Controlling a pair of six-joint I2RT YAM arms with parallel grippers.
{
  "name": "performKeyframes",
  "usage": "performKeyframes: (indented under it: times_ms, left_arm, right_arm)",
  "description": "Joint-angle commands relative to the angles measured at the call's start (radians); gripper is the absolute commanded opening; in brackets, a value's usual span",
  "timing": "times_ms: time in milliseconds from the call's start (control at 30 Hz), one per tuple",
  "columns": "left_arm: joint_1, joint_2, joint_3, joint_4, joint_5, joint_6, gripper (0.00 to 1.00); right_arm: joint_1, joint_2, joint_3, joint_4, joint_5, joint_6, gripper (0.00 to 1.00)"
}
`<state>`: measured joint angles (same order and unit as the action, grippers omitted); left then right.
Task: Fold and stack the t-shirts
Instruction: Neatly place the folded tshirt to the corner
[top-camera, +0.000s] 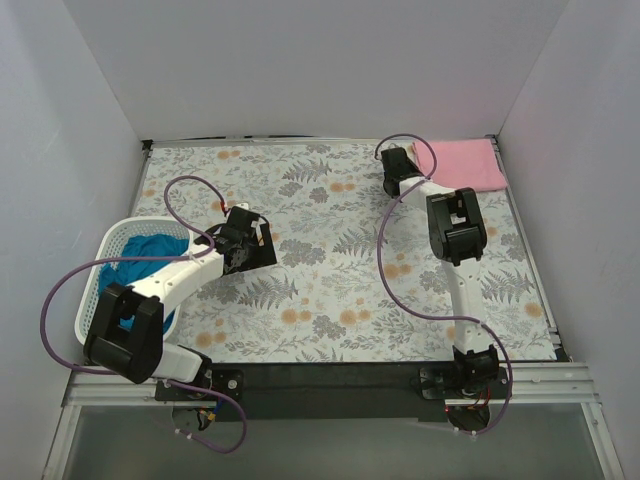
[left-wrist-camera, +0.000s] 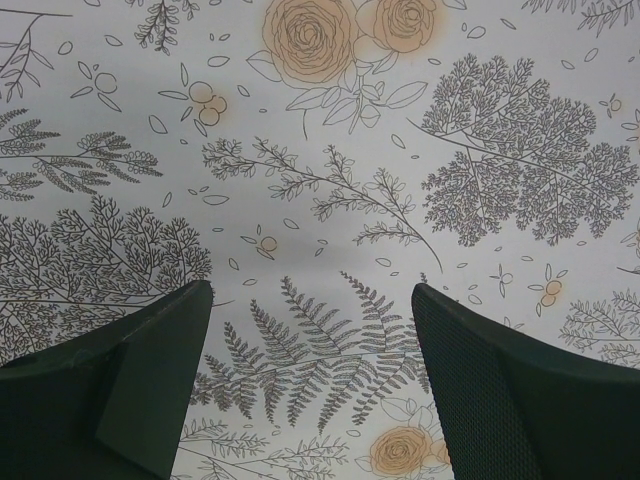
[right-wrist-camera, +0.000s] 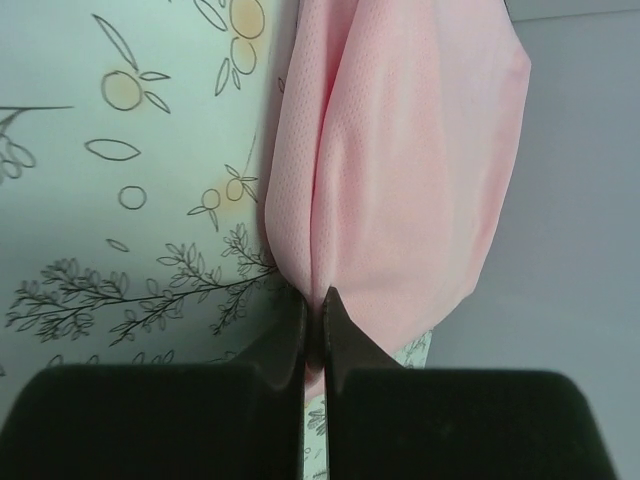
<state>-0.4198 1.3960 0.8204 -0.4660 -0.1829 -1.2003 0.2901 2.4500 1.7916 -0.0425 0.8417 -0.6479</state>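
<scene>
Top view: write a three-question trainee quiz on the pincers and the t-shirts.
1. True or false: the left pincer holds cloth.
2. What lies in the white basket? A: a towel. B: the teal-blue t-shirt. C: nothing.
3. Fill in: the right pincer is shut on the ____ t-shirt.
Key: 1 false, it is open above the table. 2 B. 3 pink; the pink t-shirt lies at the far right corner.

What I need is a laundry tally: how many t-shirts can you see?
2. The pink t-shirt lies at the far right corner, pinched by the right gripper; the teal t-shirt is bunched in the white basket at left. Others could hide under it.
</scene>
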Motion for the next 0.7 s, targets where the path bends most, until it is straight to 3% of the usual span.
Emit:
performKeyframes:
  times_ms: [0,467,667]
  left_arm:
    - [0.009,-0.003,0.039,-0.002,0.011,0.013,0.8]
    - [0.013,-0.011,0.037,-0.003,0.013,0.011,0.8]
    - [0.013,-0.014,0.036,-0.005,0.0,0.015,0.8]
  right_arm:
    - [-0.022,0.004,0.003,0.061,0.002,-0.022,0.01]
    - [-0.034,0.012,0.044,0.089,-0.021,-0.013,0.06]
    - [-0.022,0.015,0.072,0.089,-0.009,0.002,0.29]
